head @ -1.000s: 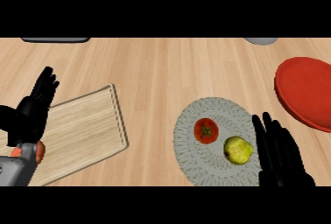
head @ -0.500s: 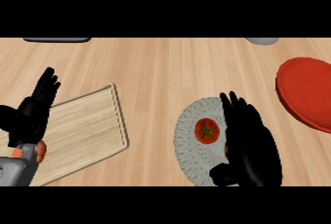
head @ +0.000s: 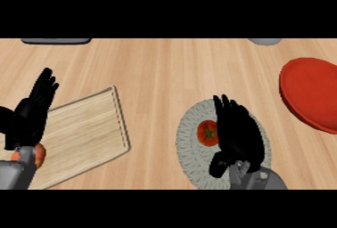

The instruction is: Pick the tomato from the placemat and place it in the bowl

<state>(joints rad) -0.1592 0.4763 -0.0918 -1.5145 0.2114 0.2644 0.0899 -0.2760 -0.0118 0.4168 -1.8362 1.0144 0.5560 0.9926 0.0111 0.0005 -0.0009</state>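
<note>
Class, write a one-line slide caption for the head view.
Right hand open over the grey placemat beside the tomato; red bowl waits at right.

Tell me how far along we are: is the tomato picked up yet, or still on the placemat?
Nothing is finished yet. The tomato still lies on the round grey placemat. In hand: the right hand is over the placemat, beside and partly over the tomato, fingers straight, not curled round it. The left hand rests open at the left edge by the wooden board. Left: grasp, lift, carry to the red bowl.
</note>
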